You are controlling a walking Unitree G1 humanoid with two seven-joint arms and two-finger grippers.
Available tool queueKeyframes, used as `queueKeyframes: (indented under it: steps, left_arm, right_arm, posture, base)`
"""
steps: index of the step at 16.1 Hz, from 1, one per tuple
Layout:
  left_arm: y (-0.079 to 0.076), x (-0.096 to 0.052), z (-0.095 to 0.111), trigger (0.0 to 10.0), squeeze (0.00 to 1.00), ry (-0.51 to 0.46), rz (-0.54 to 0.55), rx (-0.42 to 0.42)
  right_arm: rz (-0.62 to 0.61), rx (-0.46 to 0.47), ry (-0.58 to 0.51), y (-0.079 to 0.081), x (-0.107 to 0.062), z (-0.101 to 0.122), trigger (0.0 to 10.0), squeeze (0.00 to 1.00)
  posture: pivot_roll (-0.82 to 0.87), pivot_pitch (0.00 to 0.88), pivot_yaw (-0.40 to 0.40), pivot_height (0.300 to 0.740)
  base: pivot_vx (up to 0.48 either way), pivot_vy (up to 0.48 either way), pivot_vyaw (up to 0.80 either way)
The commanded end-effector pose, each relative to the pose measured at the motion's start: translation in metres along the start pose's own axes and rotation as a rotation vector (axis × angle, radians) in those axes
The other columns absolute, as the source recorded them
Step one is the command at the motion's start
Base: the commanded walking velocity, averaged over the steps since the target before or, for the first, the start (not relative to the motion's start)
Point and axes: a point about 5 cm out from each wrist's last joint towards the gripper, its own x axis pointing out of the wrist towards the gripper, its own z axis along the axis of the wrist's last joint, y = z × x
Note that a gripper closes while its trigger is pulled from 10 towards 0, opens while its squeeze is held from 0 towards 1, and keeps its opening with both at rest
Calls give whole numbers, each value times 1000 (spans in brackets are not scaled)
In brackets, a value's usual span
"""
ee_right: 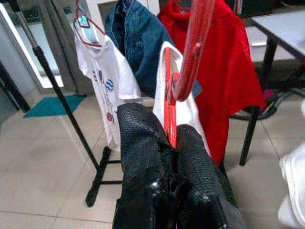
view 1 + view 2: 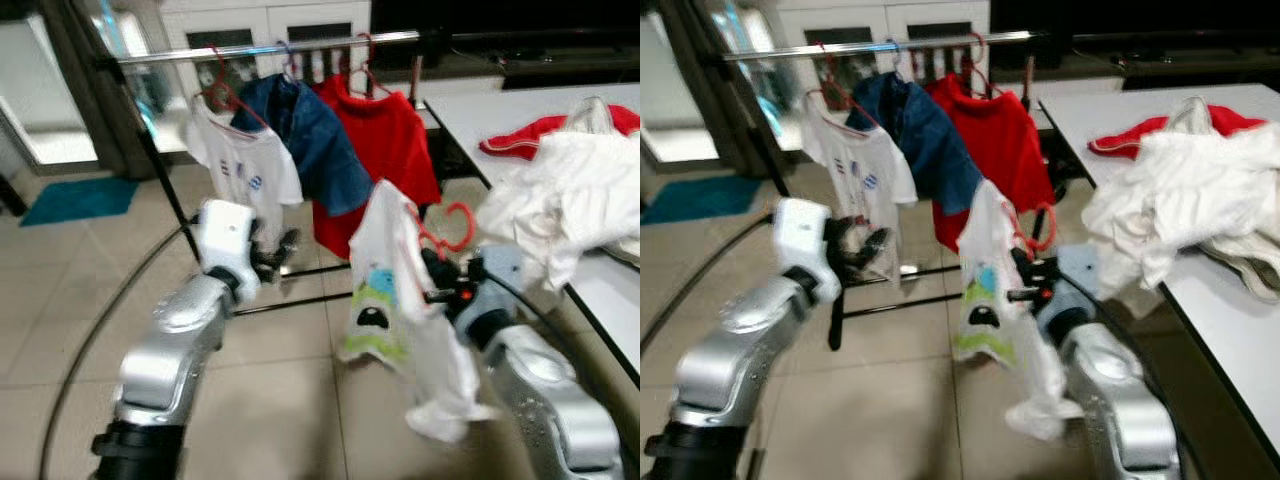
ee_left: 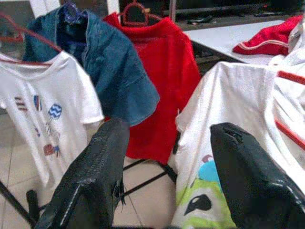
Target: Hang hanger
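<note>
My right gripper [image 2: 437, 272] is shut on a red hanger [image 2: 447, 226] that carries a white printed shirt [image 2: 385, 275], held low in front of the clothes rail [image 2: 270, 47]. In the right wrist view the fingers [image 1: 147, 138] pinch the red hanger [image 1: 190, 52] just below its hook. My left gripper [image 2: 280, 252] is open, raised beside the white shirt [image 2: 245, 165] on the rack; its fingers [image 3: 95, 167] have nothing between them. A denim garment [image 2: 310, 140] and a red shirt [image 2: 385, 135] also hang on the rail.
A white table [image 2: 530, 105] on the right carries a pile of white and red clothes [image 2: 575, 180]. The rack's black upright [image 2: 165, 180] and base bar stand on the tiled floor. A teal mat [image 2: 80, 198] lies at far left.
</note>
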Motion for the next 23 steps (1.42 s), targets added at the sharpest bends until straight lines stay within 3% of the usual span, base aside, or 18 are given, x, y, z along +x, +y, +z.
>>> queueKeyframes:
  steps: [1, 5, 23]
  left_arm:
    - [10, -4, 3, 10000, 0, -4, 33, 20]
    - [11, -3, 4, 10000, 0, -2, 31, 29]
    - [8, -2, 3, 10000, 0, 4, 24, 42]
  right_arm:
    - [54, -4, -32, 11, 3, 6, 10000, 0]
    - [66, -9, -33, 13, 3, 5, 10000, 0]
    - [56, -6, -26, 10, 4, 4, 10000, 0]
  posture:
    - [-133, 0, 44, 719]
    - [-136, 0, 51, 719]
    - [-129, 0, 33, 719]
  base:
    - [368, 0, 800]
    - [368, 0, 800]
    - [372, 0, 132]
